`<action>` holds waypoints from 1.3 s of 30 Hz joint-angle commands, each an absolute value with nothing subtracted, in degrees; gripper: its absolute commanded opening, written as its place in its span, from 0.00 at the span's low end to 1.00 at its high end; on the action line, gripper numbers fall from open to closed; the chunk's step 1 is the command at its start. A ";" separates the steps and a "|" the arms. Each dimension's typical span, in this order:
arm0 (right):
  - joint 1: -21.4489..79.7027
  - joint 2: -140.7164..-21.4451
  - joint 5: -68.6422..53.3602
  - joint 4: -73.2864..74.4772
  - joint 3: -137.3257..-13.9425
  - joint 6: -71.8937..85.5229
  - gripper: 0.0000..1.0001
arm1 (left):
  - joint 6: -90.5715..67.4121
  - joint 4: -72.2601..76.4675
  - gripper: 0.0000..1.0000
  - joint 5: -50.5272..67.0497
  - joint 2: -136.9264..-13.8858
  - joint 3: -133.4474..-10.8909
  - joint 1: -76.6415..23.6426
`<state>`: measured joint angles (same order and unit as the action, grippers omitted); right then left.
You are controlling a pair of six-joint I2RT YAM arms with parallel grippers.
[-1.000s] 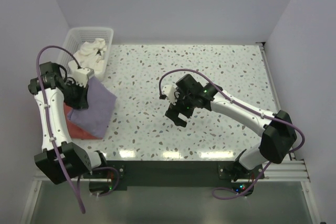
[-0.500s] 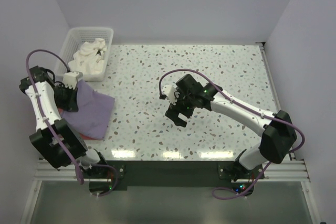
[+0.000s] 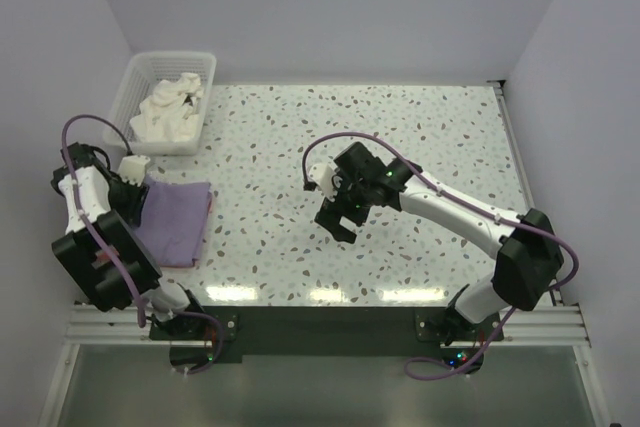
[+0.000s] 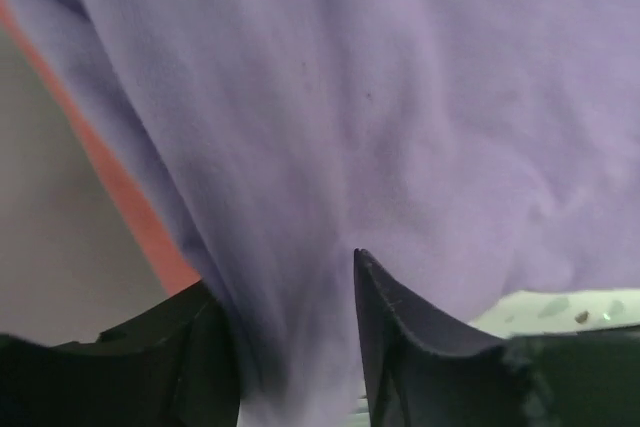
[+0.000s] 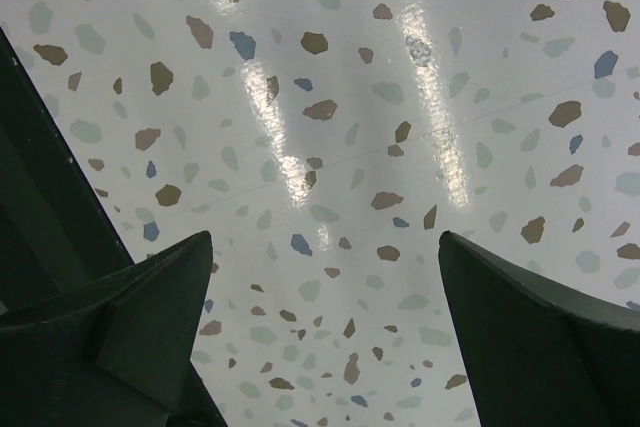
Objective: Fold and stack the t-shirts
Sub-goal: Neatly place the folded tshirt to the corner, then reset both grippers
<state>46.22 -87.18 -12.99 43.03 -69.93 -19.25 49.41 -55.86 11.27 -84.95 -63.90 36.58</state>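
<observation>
The left gripper [image 4: 290,277] sits low at the left edge of the surface [image 3: 400,127], right at the near-left side of the lilac-purple t-shirt [image 3: 175,222]. From its wrist camera the purple cloth fills almost everything ahead of the gripper, and a soft fold of it runs down into the gap between the two dark fingers [image 4: 200,347]. The jaws stand a little apart with that fold between them, but I cannot tell whether they pinch the cloth or merely straddle it. The purple shirt lies folded into a flat rectangle, spread out in front of this gripper and on top of the coral-red t-shirt [image 4: 122,187]. Only a narrow strip of the red shows along the purple's edge, off to the gripper's left in the wrist view. Beyond the gripper and the stack, near the far-left corner, stands a white lattice basket [image 3: 172,55] with a heap of white cloth [image 3: 170,107] in it. The right gripper [image 5: 325,237] hangs over the middle of the speckled surface, well apart from both shirts. Its jaws are spread wide, with nothing between them but bare terrazzo pattern and streaks of reflected light below.
</observation>
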 commanded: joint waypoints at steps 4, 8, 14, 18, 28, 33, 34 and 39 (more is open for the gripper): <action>46.32 -87.37 -12.04 45.00 -72.16 -20.30 0.99 | 49.22 -48.16 0.64 8.43 -84.91 -67.49 38.94; 45.27 -86.92 -11.43 44.48 -72.24 -19.17 0.99 | 49.22 -51.49 0.72 13.52 -82.53 -73.98 37.63; 40.53 -87.36 -12.66 44.56 -73.83 -16.88 0.99 | 45.79 -54.57 0.80 14.58 -79.28 -76.99 30.26; 36.84 -86.66 -14.06 44.74 -74.71 -14.95 0.99 | 43.43 -54.41 1.00 16.35 -76.47 -77.69 20.68; 16.28 -81.39 -18.89 41.22 -74.89 -5.98 0.99 | 18.47 -42.46 1.00 14.15 -86.12 -84.11 -5.78; 8.44 -76.74 -18.82 39.82 -70.06 -5.97 0.99 | 12.84 -35.88 1.00 14.14 -90.88 -79.38 -12.39; 8.18 -74.55 -18.29 39.38 -67.09 -6.24 0.99 | 12.48 -34.73 1.00 14.93 -90.79 -77.80 -12.57; 7.03 -69.09 -18.89 38.76 -58.03 -6.07 0.98 | 12.13 -28.49 1.00 15.29 -87.72 -66.11 -14.15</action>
